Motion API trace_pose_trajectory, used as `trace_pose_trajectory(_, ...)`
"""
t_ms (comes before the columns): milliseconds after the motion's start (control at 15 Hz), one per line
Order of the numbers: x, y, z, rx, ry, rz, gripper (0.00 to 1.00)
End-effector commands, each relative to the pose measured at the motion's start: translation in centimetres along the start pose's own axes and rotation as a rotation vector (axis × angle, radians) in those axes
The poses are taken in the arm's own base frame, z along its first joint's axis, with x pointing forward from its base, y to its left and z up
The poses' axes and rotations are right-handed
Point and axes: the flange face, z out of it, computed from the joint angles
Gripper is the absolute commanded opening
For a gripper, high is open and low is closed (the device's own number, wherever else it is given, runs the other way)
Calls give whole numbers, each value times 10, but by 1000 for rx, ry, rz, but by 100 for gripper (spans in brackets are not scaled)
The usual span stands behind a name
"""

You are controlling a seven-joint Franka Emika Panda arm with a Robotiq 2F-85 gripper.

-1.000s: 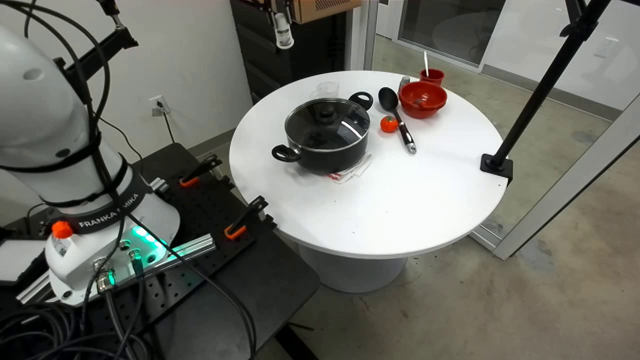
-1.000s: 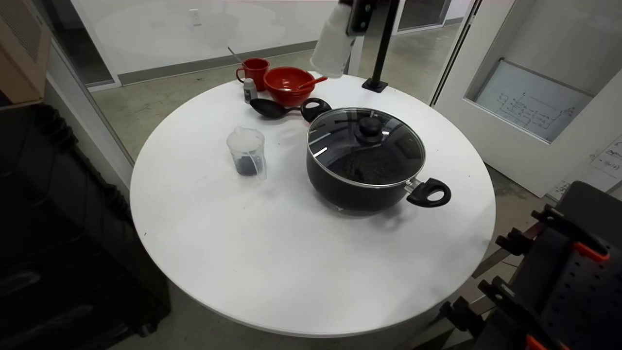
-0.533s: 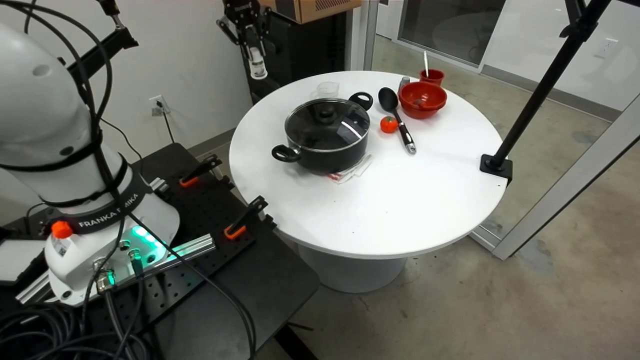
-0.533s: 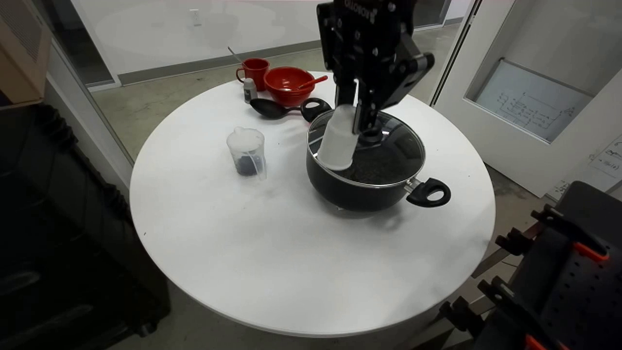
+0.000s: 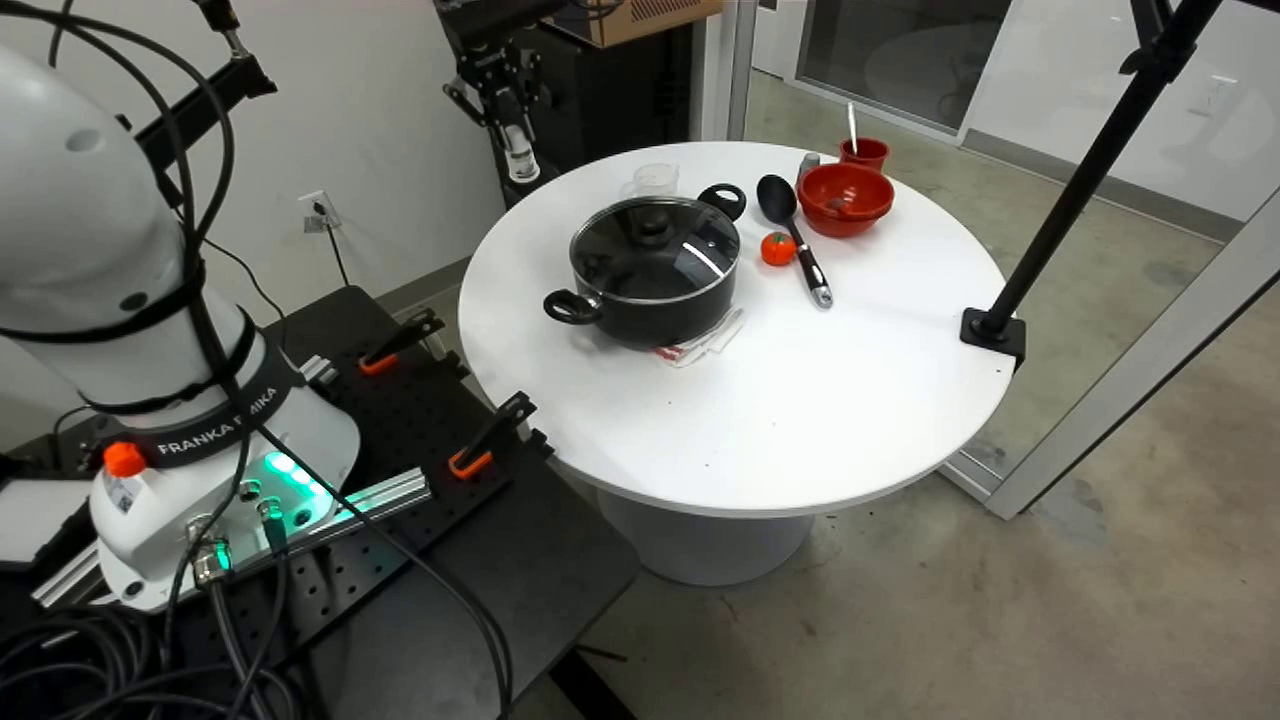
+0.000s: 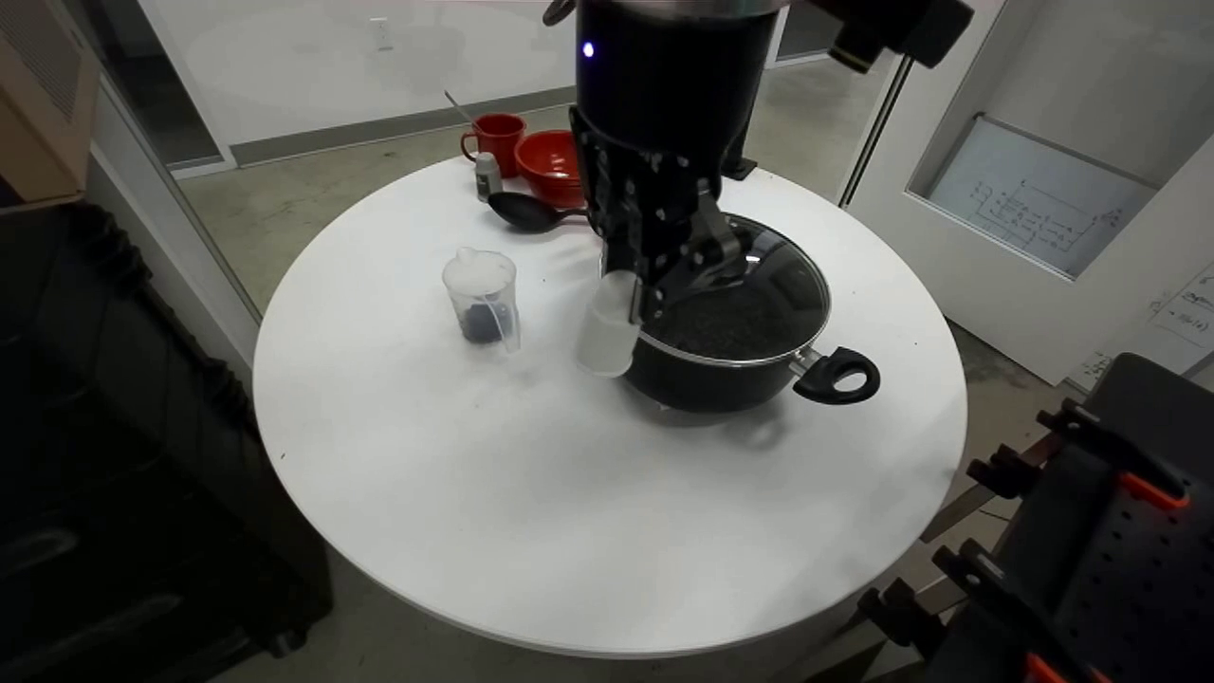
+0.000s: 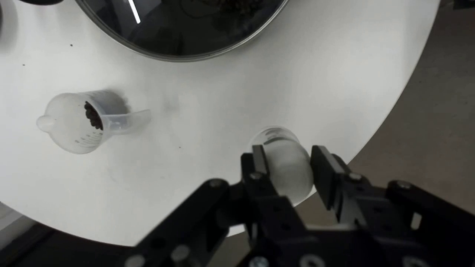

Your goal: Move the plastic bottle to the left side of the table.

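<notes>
The plastic bottle (image 5: 520,155) is small, whitish and translucent. My gripper (image 5: 513,128) is shut on its upper part, with a finger on each side, as the wrist view (image 7: 287,155) shows. The bottle (image 7: 291,170) hangs slightly tilted, base down. In an exterior view it hangs in front of the black pot's side (image 6: 607,332), below my gripper (image 6: 634,296). It appears to be held above the white round table (image 5: 820,420), close to the table's edge in the wrist view. The table also shows in an exterior view (image 6: 531,531).
A lidded black pot (image 6: 702,375) stands mid-table. A clear measuring cup (image 6: 481,294) with dark contents stands near the bottle. A black spoon (image 5: 790,225), tomato (image 5: 778,249), red bowl (image 5: 845,200), red mug (image 5: 865,152) and grey shaker (image 6: 487,177) lie beyond. A black pole (image 5: 1060,190) is clamped to the edge.
My gripper has come down into view with the bottle in it. In an exterior view the bottle came down in front of the pot and moved slightly left. The other objects stayed.
</notes>
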Motion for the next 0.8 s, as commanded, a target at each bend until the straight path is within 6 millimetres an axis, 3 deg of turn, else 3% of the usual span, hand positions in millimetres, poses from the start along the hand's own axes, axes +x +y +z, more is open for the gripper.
trace_pose_trajectory(0,17,27,-2,-70,26,59,10)
trace_pose_trajectory(400,41,65,7,-135,-29,112,10)
trace_pose_trajectory(467,44,67,10,-127,-35,120,10)
trace_pose_trajectory(533,34,55,1,-125,-10,104,10)
trace_pose_trajectory(600,35,57,5,-121,-11,107,35)
trace_pose_trajectory(733,35,56,6,-117,-12,105,35)
